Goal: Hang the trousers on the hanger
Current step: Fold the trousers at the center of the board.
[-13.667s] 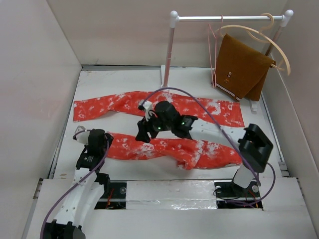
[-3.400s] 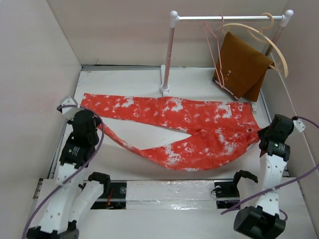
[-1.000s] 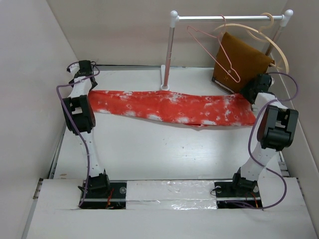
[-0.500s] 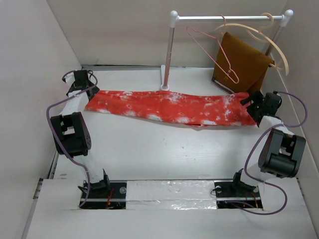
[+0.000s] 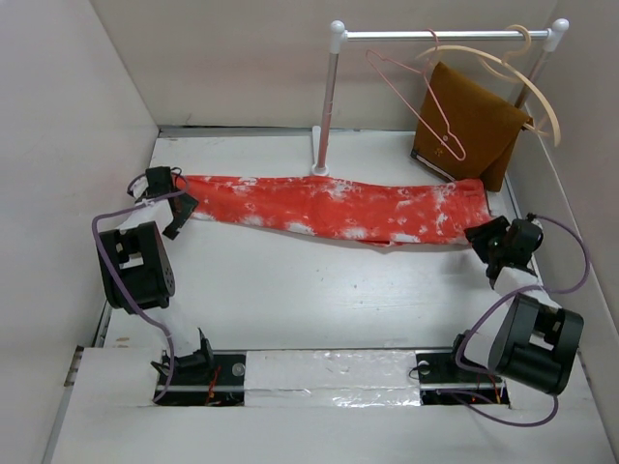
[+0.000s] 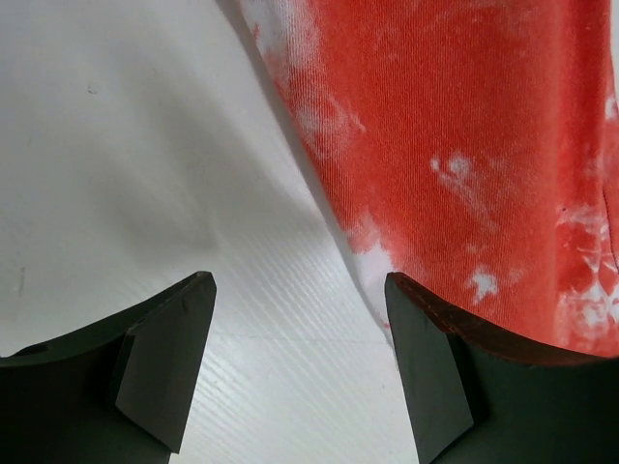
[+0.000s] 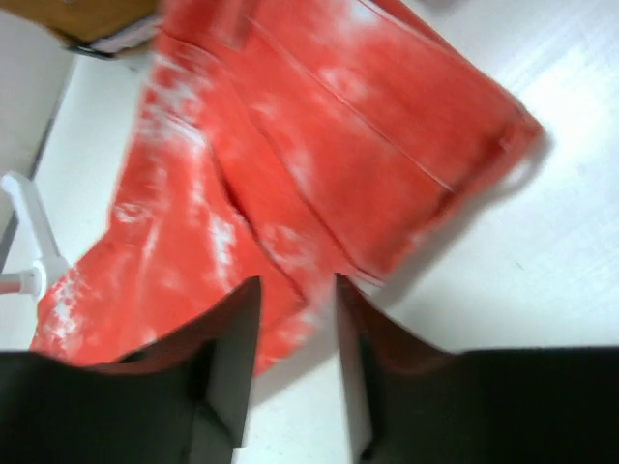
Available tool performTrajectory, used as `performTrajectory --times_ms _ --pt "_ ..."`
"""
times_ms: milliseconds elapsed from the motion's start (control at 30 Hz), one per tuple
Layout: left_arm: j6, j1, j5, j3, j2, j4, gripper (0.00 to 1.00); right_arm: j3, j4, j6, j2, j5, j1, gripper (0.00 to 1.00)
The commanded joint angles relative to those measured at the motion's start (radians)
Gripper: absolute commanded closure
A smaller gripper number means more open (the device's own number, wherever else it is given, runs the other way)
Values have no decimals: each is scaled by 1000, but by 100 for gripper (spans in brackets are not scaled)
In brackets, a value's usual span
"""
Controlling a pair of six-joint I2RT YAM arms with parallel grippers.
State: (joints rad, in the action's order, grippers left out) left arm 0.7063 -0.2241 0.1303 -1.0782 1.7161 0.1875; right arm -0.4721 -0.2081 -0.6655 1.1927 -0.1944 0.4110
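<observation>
The right hand hangs over the white table, its two dark fingers a little apart with nothing gripped between them. Past the tips, the trousers lie flat and slightly blurred. A brown cloth shows at top left, and a white post foot at the left edge.

left arm is folded, its elbow raised over the left side and its wrist stretched forward. the left gripper tilts downward, jaws spread wide. right arm is folded likewise on the right side. the right gripper points inward and down, jaws parted by a narrow gap.
</observation>
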Motion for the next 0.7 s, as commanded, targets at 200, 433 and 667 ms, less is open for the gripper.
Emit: performTrajectory --times_ms 200,433,667 --pt "55 2 -24 -95 108 -16 30 44 -188 -39 198 -151 89 32" --pt "67 2 -41 -138 172 -39 40 -35 -177 -103 295 -136 71 44" --pt "19 2 0 -155 203 -42 100 4 -171 -86 245 -111 71 100"
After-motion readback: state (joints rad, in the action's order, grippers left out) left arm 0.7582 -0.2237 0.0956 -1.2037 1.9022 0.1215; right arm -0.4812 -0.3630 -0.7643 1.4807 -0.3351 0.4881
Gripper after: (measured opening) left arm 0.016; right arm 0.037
